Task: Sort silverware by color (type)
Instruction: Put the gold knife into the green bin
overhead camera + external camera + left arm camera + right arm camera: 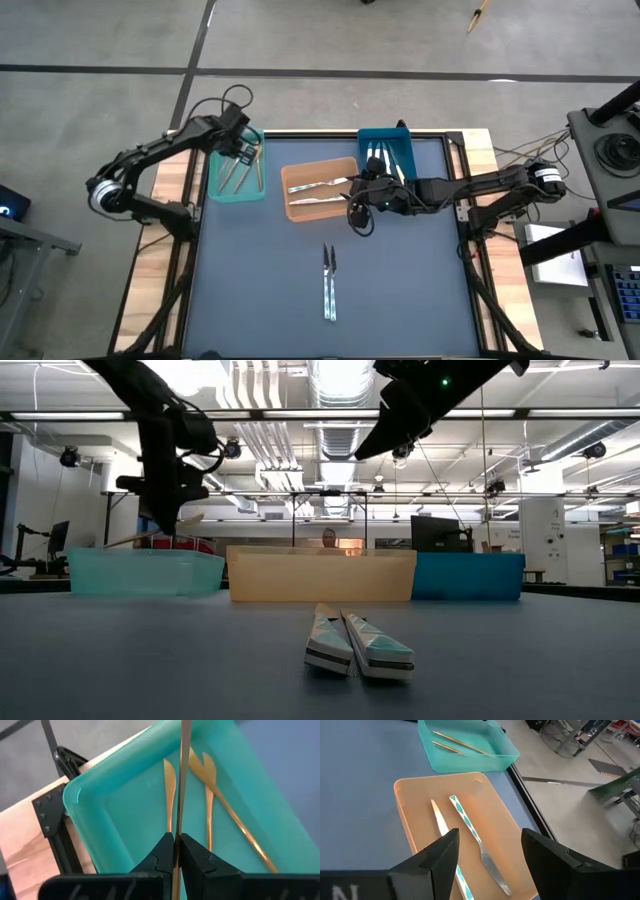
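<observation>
Three rectangular bins stand in a row at the far side of a dark blue tabletop (260,290): a teal bin (236,178) on the left, an orange bin (322,188) in the middle, and a blue bin (386,157) on the right.

The teal bin holds gold silverware. The left wrist view shows two gold pieces lying flat inside, both gold knives, with a long thin gold handle (240,827) crossing beside the right knife. A further slim gold piece (184,780) is clamped nearly level between the closed fingers of the left pincer (176,851), directly over the teal bin.

The orange bin holds two pieces of silver cutlery with teal-patterned handles (466,820), lying side by side along the bin's length.

The blue bin holds several pale-handled silver pieces (380,160); their exact count cannot be told.

Two more pieces (329,280) lie side by side on the open tabletop, near the front centre and well apart from the bins. The low view shows their patterned handle ends (358,642) spread apart in a narrow V.

The left arm reaches from the tabletop's left edge, elbow bent, with its pincer pointing down into the teal bin. The right arm stretches in from the right edge, nearly straight, and its right pincer (360,192) hangs above the orange bin's right end, fingers partly open and holding nothing.
</observation>
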Robot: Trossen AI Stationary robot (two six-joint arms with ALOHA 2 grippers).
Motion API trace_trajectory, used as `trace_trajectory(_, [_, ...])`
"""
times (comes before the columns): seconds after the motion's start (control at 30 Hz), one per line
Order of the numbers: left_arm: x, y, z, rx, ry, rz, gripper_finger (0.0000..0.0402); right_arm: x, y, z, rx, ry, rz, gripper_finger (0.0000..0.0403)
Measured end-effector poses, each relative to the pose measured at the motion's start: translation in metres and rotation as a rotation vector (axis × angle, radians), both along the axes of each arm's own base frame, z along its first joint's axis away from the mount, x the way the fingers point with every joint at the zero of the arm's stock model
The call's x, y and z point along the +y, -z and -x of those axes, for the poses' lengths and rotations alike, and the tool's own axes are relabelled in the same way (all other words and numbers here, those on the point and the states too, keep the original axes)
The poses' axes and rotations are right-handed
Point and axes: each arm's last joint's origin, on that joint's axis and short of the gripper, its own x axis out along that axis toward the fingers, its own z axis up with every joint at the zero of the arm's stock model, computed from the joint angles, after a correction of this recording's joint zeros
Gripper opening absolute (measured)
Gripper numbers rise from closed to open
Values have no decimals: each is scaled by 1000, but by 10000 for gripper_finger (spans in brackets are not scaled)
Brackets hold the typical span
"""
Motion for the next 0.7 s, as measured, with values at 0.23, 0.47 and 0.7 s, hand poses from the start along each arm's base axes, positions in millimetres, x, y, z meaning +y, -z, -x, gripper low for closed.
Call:
trace_trajectory(0.23, [6,16,-4,52,-4,61,0,-2,-1,0,-2,-1,10,205])
trace_trajectory(0.47, [12,30,-8,95,-1,108,0,-7,-1,-1,-9,9,6,205])
trace_trajectory(0.7, [16,39,-11,117,-1,130,0,-8,-1,-1,-10,13,3,205])
